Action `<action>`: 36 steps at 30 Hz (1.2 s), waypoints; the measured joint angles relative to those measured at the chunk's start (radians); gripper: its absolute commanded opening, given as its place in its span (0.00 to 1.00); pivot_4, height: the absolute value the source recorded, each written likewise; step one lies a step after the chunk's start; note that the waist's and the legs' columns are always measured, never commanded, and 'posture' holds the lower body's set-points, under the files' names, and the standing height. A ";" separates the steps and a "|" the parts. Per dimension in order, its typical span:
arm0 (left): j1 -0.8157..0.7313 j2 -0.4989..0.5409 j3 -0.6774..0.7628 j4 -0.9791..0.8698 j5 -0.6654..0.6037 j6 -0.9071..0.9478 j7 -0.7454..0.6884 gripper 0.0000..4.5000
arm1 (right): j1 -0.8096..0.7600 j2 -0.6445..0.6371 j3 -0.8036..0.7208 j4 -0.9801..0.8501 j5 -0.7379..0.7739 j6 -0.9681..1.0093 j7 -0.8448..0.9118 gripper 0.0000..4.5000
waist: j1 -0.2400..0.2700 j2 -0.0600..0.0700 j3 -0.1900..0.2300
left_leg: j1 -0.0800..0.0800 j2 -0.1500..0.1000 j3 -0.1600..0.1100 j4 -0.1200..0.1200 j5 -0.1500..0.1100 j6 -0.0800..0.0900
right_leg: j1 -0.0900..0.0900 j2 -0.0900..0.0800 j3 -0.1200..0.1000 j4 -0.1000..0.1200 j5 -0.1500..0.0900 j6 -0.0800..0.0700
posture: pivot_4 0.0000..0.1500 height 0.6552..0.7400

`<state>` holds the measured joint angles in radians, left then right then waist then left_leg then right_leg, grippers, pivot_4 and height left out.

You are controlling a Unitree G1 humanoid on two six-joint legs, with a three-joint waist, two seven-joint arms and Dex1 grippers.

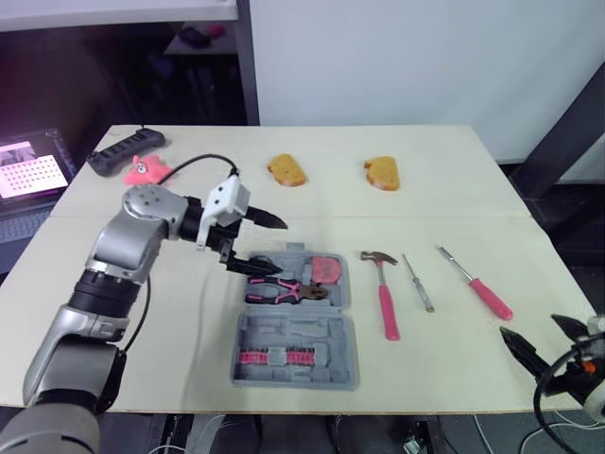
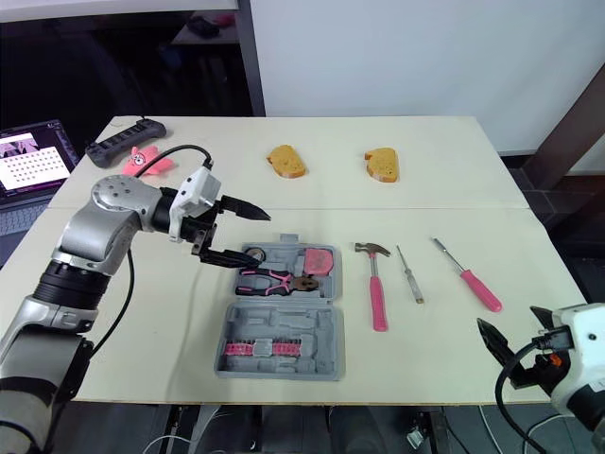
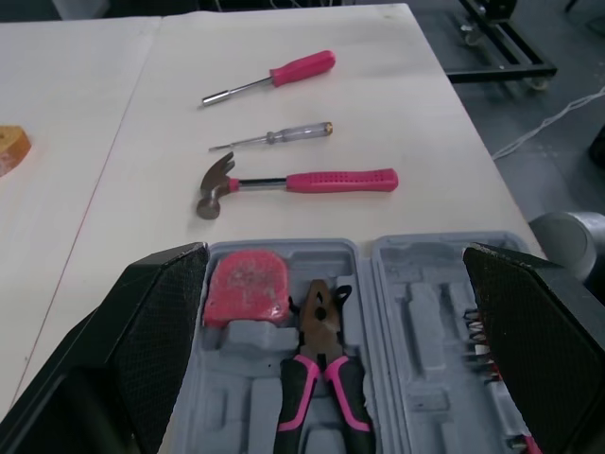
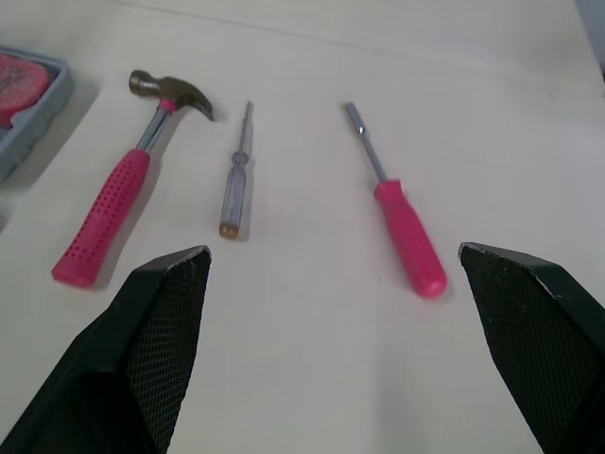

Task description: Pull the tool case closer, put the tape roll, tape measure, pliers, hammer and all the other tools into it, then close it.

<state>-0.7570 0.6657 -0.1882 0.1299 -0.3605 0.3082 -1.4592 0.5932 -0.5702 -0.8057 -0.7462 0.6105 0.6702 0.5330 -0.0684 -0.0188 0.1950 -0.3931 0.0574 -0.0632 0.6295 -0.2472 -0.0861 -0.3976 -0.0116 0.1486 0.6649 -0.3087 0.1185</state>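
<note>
Right gripper [image 1: 527, 324], left gripper [image 1: 282, 248]: my fingers spread, empty. Pliers [image 1: 284, 288], tape measure [image 1: 328, 270] lie in the open tool case [image 1: 284, 333]; hammer [image 1: 388, 303], pink screwdriver [image 1: 487, 295], clear screwdriver [image 1: 418, 282] wait outside.

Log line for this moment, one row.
case open | pliers, tape measure inside | hammer, screwdrivers on table | left hand open at case | right hand open, empty
</note>
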 measured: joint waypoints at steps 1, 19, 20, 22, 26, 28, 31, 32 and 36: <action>0.021 0.003 0.007 -0.024 -0.002 0.013 0.012 1.00 | -0.029 -0.014 0.018 0.013 -0.003 0.005 -0.005 0.99 | -0.001 0.000 0.000 | 0.000 0.000 0.000 0.000 0.000 0.000 | 0.000 0.000 0.000 0.000 0.000 0.000 | 1.00 0.90; 0.540 0.065 0.208 -0.552 -0.086 0.231 0.402 1.00 | -0.752 -0.273 0.584 0.638 -0.147 0.275 -0.005 0.99 | 0.005 0.000 0.001 | 0.000 0.000 -0.001 0.001 0.000 0.000 | 0.000 -0.001 0.000 0.000 0.001 0.001 | 1.00 0.90; 0.559 0.066 0.211 -0.570 -0.086 0.233 0.421 1.00 | -0.782 -0.273 0.604 0.657 -0.151 0.279 0.003 0.99 | 0.004 0.000 0.001 | 0.000 0.000 0.000 0.001 0.000 0.000 | 0.000 -0.001 0.000 0.000 0.001 0.001 | 1.00 0.90; 0.582 0.068 0.214 -0.588 -0.086 0.234 0.443 1.00 | -0.813 -0.272 0.634 0.669 -0.157 0.284 0.015 0.99 | 0.004 0.000 0.001 | 0.000 0.000 -0.001 0.001 0.000 0.000 | 0.000 -0.001 0.000 0.000 0.001 0.001 | 1.00 0.90; 0.608 0.069 0.216 -0.616 -0.088 0.240 0.483 1.00 | -0.855 -0.247 0.679 0.689 -0.167 0.301 0.023 0.99 | 0.001 0.000 0.001 | 0.000 0.000 -0.001 0.001 0.000 0.000 | 0.000 -0.001 0.000 0.000 0.001 0.001 | 1.00 0.90; 0.613 0.071 0.216 -0.627 -0.089 0.247 0.499 1.00 | -0.872 -0.230 0.694 0.696 -0.175 0.319 0.022 0.99 | 0.000 0.000 0.001 | 0.000 0.000 0.000 0.001 0.000 0.000 | 0.000 -0.001 0.000 0.000 0.001 0.001 | 1.00 0.90; 0.626 0.075 0.216 -0.629 -0.089 0.252 0.511 1.00 | -0.892 -0.208 0.722 0.696 -0.185 0.336 0.013 0.99 | -0.002 0.000 0.001 | 0.000 0.000 -0.001 0.001 0.000 0.001 | 0.000 0.000 0.000 0.000 0.001 0.001 | 1.00 0.90; 0.627 0.076 0.216 -0.629 -0.089 0.252 0.515 1.00 | -0.895 -0.198 0.726 0.697 -0.192 0.344 0.006 0.99 | -0.002 0.000 0.001 | 0.000 0.000 -0.001 0.001 0.000 0.001 | 0.000 0.000 0.000 0.000 0.001 0.001 | 1.00 0.90; 0.659 0.097 0.224 -0.647 -0.089 0.250 0.526 1.00 | -0.942 -0.154 0.773 0.743 -0.237 0.367 -0.036 0.99 | -0.005 0.000 0.001 | 0.000 0.000 0.000 0.001 0.000 0.001 | 0.000 0.000 0.000 0.000 0.001 0.001 | 1.00 0.90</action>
<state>-0.0979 0.7632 0.0355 -0.5174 -0.4493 0.5579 -0.9334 -0.3485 -0.7243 -0.0323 -0.0031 0.3738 1.0370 0.4972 -0.0737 -0.0190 0.1958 -0.3929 0.0574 -0.0633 0.6304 -0.2474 -0.0855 -0.3979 -0.0120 0.1486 0.6648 -0.3079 0.1198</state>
